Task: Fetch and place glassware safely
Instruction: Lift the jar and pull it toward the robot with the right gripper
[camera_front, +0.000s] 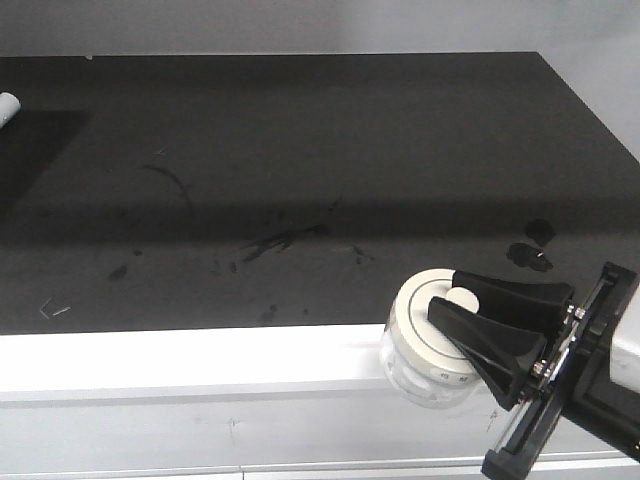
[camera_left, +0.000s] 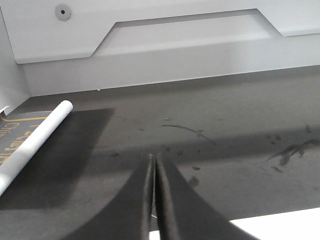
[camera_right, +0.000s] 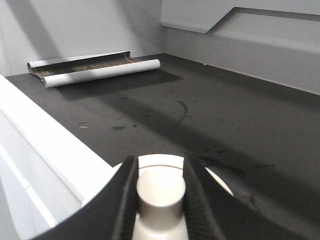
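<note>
**Right pincer grips the jar by its knob at the front edge**

Front-facing view: the dark, scuffed surface (camera_front: 300, 150) fills most of the frame, with a white front edge (camera_front: 180, 365) below it. At the lower right, the right pincer (camera_front: 447, 295) is clenched on the glass jar (camera_front: 408, 375), its black fingers on either side of the knob (camera_front: 463, 297) in the middle of the cream-white lid (camera_front: 415, 315). The jar is over the white front edge, at the right end of the surface. Whether it rests there or hangs just above cannot be told. A small white object (camera_front: 6, 106) shows at the far left border.

Left wrist view: the left pincer (camera_left: 154, 167) is clenched on nothing, its two fingers pressed together above the dark surface. A white roll (camera_left: 35, 142) lies to the left, well apart from it. A pale wall (camera_left: 165, 60) stands behind.

Right wrist view: ribbed fingers (camera_right: 125, 200) flank the knob and touch it on both sides, with the lid's rim showing beyond them. A partly unrolled mat (camera_right: 100, 70) lies at the far end of the surface.
</note>
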